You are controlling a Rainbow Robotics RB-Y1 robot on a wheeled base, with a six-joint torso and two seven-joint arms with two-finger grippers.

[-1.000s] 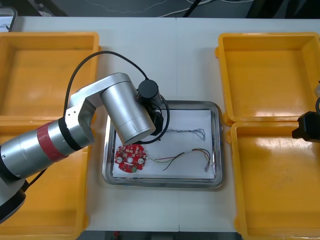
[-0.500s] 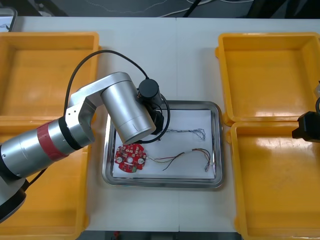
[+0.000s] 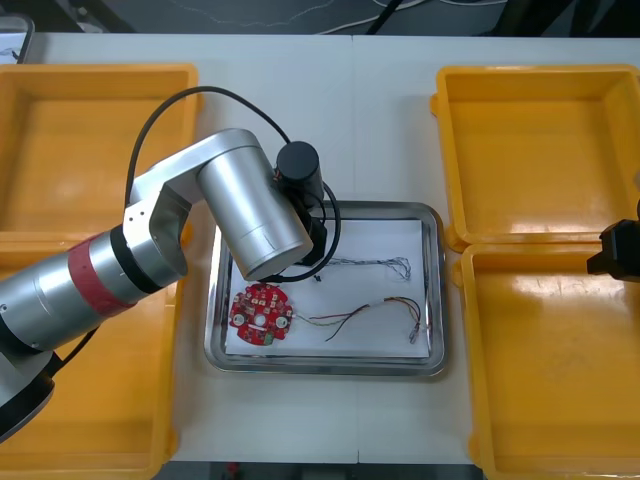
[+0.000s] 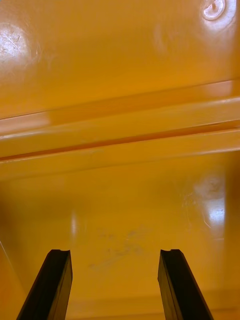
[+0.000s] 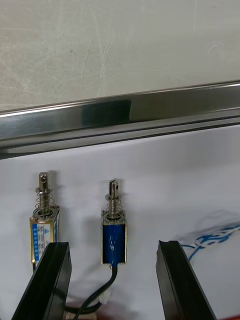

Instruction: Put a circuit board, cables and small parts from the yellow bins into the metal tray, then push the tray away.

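Observation:
My left arm [image 3: 240, 210] reaches over the far-left part of the metal tray [image 3: 432, 300], which is white inside. My left gripper [image 5: 115, 285] is open just above the tray floor. A blue small metal part [image 5: 114, 235] lies between its fingers, untouched, and a second small metal part [image 5: 44, 225] lies next to one finger [image 5: 50, 280]. A round red circuit board [image 3: 262, 313], a twisted blue and white cable [image 3: 375, 265] and a red and yellow cable [image 3: 370, 310] lie in the tray. My right gripper [image 4: 117, 285] hangs open over the right yellow bins [image 3: 540, 150], holding nothing.
Two yellow bins [image 3: 90, 150] flank the tray on the left and two on the right, the near one [image 3: 550, 360] under my right gripper [image 3: 620, 250]. The tray's shiny rim [image 5: 120, 115] lies just beyond the small parts, with bare table [image 5: 120, 45] past it.
My left arm has lifted and drawn back a little from the tray floor. The right arm has stayed in place.

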